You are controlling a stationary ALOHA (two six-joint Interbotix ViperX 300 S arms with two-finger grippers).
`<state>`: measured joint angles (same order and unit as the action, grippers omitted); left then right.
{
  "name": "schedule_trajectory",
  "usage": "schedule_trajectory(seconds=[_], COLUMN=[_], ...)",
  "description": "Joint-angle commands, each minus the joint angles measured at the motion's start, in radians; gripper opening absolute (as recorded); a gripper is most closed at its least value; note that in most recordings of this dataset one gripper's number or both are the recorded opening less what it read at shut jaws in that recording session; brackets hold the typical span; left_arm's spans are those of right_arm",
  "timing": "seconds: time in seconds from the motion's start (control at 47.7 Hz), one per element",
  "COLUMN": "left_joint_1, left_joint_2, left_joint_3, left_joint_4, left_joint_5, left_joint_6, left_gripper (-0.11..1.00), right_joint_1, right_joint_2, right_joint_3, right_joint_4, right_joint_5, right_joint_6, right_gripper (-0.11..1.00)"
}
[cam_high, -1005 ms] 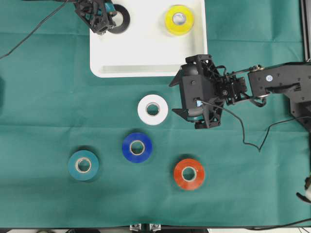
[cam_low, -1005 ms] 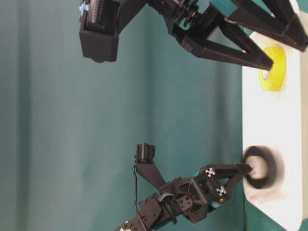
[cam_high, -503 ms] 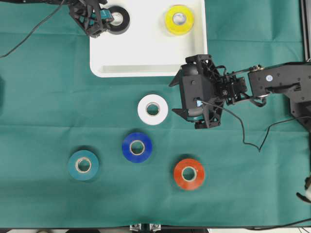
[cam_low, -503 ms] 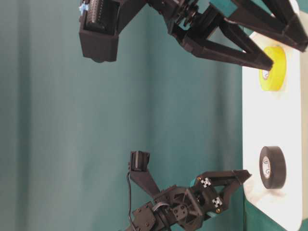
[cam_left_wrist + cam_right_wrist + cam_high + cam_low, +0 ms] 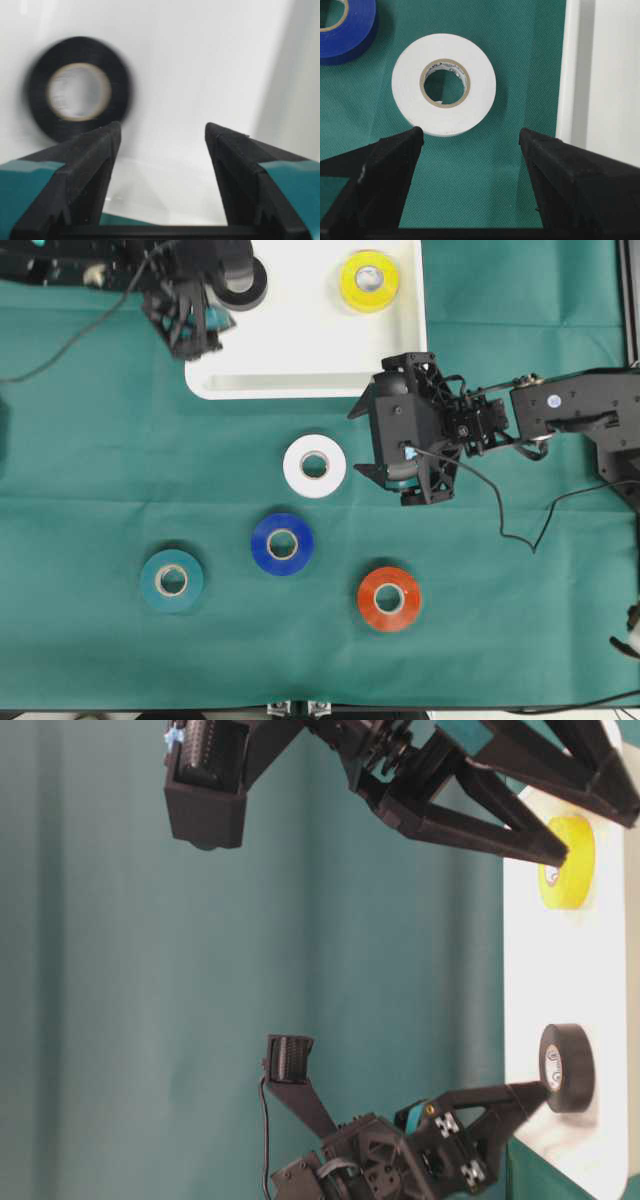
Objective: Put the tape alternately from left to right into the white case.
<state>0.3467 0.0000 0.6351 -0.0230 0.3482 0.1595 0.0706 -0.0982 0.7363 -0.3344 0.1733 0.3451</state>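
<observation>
My left gripper (image 5: 190,325) sits at the case's (image 5: 300,350) far-left corner, reaching in from the left edge of the overhead view, jaws spread and holding nothing. Through its wrist camera I see the two fingers (image 5: 85,165) wide apart with bare white case floor between them, and the black roll (image 5: 77,95) lying flat beyond the left finger, not between the jaws. At table level that gripper (image 5: 520,1100) is low, its tip just beside the black roll (image 5: 565,1067) in the case (image 5: 560,970).

My right gripper (image 5: 400,440) hovers over the green worktop (image 5: 100,460), just right of the white roll (image 5: 314,465) and just below the case's near edge. Its jaws are spread; the wrist view shows the white roll (image 5: 444,84) ahead of the fingers (image 5: 390,160), nearer the left one, untouched.

The yellow roll (image 5: 369,280) lies in the case. Blue (image 5: 282,544), teal (image 5: 171,581) and orange-red (image 5: 389,598) rolls lie flat on the worktop.
</observation>
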Motion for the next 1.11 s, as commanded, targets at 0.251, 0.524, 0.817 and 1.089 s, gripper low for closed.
schedule_trajectory(seconds=[0.251,0.524,0.817,1.089], left_joint_1=[-0.132,-0.225,-0.318,-0.353], left_joint_2=[-0.086,-0.103,-0.103,-0.103], left_joint_3=[0.044,0.077,0.091,0.094], left_joint_4=[0.0,-0.002,-0.003,-0.003], left_joint_5=[-0.009,-0.011,-0.011,-0.011], left_joint_6=[-0.006,-0.006,-0.015,-0.052], left_gripper=[0.98,0.97,0.97,0.97], right_joint_1=[0.003,0.003,0.003,0.003], right_joint_2=[-0.023,-0.023,-0.017,-0.017], right_joint_3=[-0.008,-0.008,-0.009,-0.009], right_joint_4=[-0.003,-0.003,-0.003,-0.003], right_joint_5=[-0.008,-0.008,-0.008,-0.008], right_joint_6=[-0.002,-0.002,-0.002,-0.002], right_gripper=[0.85,0.85,0.85,0.85])
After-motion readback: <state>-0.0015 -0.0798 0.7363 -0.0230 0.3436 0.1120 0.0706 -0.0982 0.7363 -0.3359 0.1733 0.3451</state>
